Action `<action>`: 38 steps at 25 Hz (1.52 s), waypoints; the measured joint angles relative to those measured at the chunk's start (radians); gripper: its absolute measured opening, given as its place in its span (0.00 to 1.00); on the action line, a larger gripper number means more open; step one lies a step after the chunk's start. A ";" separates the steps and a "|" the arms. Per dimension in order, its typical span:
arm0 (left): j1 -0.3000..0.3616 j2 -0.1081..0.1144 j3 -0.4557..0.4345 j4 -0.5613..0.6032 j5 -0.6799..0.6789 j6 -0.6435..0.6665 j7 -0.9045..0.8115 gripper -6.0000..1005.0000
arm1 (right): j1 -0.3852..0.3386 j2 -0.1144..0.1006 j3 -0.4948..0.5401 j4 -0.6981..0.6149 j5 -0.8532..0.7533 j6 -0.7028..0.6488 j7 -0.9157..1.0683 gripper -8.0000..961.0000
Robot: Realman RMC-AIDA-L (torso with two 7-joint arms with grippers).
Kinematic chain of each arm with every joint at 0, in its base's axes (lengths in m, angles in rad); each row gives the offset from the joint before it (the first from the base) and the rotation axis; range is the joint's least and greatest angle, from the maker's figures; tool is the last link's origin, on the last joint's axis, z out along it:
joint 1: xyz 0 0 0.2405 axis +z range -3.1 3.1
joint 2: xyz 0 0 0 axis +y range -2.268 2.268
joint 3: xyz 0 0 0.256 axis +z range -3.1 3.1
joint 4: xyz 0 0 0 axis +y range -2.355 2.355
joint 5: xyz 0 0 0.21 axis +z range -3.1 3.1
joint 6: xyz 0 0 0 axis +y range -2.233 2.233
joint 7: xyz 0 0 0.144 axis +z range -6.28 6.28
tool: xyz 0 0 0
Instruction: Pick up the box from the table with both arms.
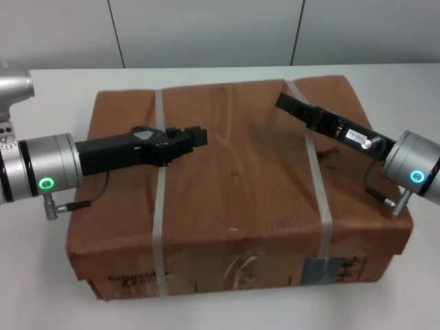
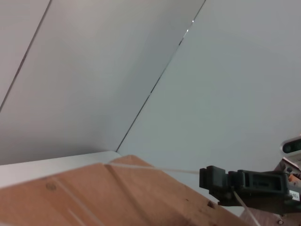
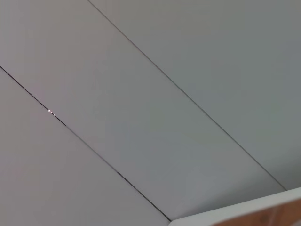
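The box (image 1: 234, 179) is large, flat, brown cardboard and lies on the white table (image 1: 41, 275). Two pale straps bind it, a left strap (image 1: 159, 206) and a right strap (image 1: 320, 185). My left gripper (image 1: 196, 137) lies low over the box top, reaching across the left strap. My right gripper (image 1: 283, 102) lies over the far part of the right strap. In the left wrist view the right gripper (image 2: 209, 181) has that strap (image 2: 160, 168) running taut into it, raised off the box (image 2: 117, 197). The right wrist view shows mostly wall, with a box corner (image 3: 282, 216) at the bottom right.
A pale panelled wall (image 1: 206, 31) stands behind the table's far edge. White tabletop shows on all sides of the box. Printed text and labels (image 1: 323, 268) are on the box's near side.
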 joint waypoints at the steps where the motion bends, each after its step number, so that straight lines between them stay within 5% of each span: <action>1: 0.000 0.000 0.000 0.000 0.000 0.000 0.000 0.16 | 0.000 0.000 0.000 0.000 0.000 0.000 0.000 0.07; 38: 0.012 0.000 -0.015 0.000 -0.007 0.000 0.009 0.16 | -0.003 0.000 0.000 0.006 0.000 -0.007 -0.003 0.07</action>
